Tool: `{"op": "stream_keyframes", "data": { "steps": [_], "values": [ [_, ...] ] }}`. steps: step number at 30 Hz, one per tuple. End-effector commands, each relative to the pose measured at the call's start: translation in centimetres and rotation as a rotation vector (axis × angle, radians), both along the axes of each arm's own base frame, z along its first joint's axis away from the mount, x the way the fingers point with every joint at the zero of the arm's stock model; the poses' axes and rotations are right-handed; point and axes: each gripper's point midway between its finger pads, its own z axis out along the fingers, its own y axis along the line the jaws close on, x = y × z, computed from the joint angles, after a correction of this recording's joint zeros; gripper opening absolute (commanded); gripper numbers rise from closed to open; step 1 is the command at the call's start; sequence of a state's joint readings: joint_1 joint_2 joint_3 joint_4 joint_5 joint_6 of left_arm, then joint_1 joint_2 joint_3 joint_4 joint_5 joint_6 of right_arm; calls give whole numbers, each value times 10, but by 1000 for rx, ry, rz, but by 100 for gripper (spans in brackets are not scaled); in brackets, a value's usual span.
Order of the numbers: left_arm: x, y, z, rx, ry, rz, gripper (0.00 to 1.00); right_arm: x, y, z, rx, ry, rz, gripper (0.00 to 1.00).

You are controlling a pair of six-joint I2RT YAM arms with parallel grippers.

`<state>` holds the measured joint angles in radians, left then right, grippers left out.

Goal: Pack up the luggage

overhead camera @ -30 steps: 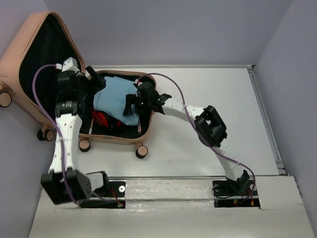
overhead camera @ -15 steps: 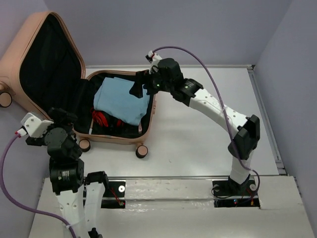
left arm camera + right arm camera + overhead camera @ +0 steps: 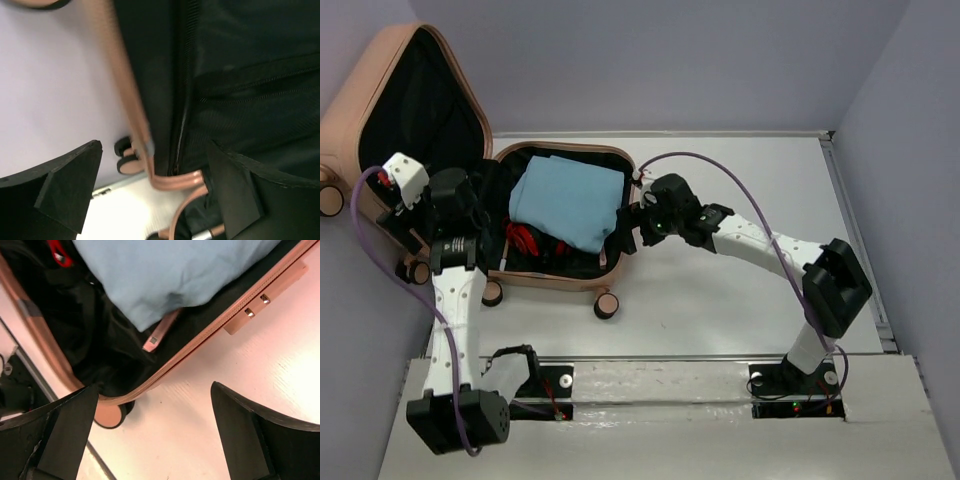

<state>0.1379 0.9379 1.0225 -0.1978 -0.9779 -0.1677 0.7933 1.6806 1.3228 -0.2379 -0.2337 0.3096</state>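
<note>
The luggage [image 3: 552,283] lies open at the table's back left, its peach lid [image 3: 342,125] standing up and showing black lining. In its base are a folded light-blue cloth [image 3: 568,205] and a red item [image 3: 525,240]. My left gripper [image 3: 406,216] is open at the lid's near rim; in the left wrist view the left gripper [image 3: 155,190] holds nothing and faces the lid's rim [image 3: 127,95] and the wheels [image 3: 127,160]. My right gripper [image 3: 632,228] hovers open just outside the base's right rim. In its wrist view the right gripper [image 3: 155,435] is over bare table, beside the rim [image 3: 200,340] and the cloth [image 3: 170,270].
White table [image 3: 740,200] stretches right of the luggage to a metal rail [image 3: 860,250]. Grey walls close in behind and on both sides. The arm bases sit on a plate [image 3: 670,400] at the near edge. A pink strap end [image 3: 160,335] pokes out under the cloth.
The right gripper left the cloth, rose over the back rim, then came down beside the base's right rim. The left arm pulled back to the near left, then moved to the lid's near rim.
</note>
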Motion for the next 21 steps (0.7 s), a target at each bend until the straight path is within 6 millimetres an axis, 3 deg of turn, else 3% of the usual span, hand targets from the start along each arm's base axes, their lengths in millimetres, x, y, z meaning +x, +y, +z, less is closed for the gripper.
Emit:
{"op": "stream_keyframes", "data": {
  "steps": [1, 3, 5, 6, 8, 9, 12, 13, 14, 15, 16, 20, 21],
  "values": [
    [5, 22, 26, 76, 4, 142, 93, 21, 13, -20, 12, -18, -52, 99],
    [16, 25, 20, 82, 35, 140, 89, 26, 15, -35, -5, 9, -73, 98],
    [22, 26, 16, 79, 51, 130, 75, 31, 18, -57, -39, 38, -88, 92],
    [25, 27, 14, 82, 68, 125, 49, 33, 20, -60, -40, 48, -89, 85],
    [29, 27, 14, 82, 72, 111, 16, 34, 22, -70, -53, 61, -93, 72],
    [30, 26, 17, 80, 59, 101, 6, 35, 22, -76, -59, 70, -101, 50],
    [43, 9, 15, 56, 10, -18, 6, 39, 18, -77, -66, 61, -130, 24],
    [39, -1, 24, 56, -43, -54, 6, 38, 18, -77, -66, 61, -130, 11],
    [44, -26, 30, 69, -92, -151, 6, 38, 16, -74, -65, 56, -138, 7],
    [53, -41, 33, 68, -114, -204, 6, 38, 15, -74, -66, 54, -140, 7],
    [53, -74, 30, 70, -124, -299, 6, 37, 14, -71, -61, 50, -140, 7],
    [44, -124, 24, 52, -164, -457, 6, 32, 7, -67, -58, 46, -147, 7],
    [40, -149, 21, 42, -178, -554, 6, 30, 6, -66, -57, 44, -145, 7]
  ]
}}
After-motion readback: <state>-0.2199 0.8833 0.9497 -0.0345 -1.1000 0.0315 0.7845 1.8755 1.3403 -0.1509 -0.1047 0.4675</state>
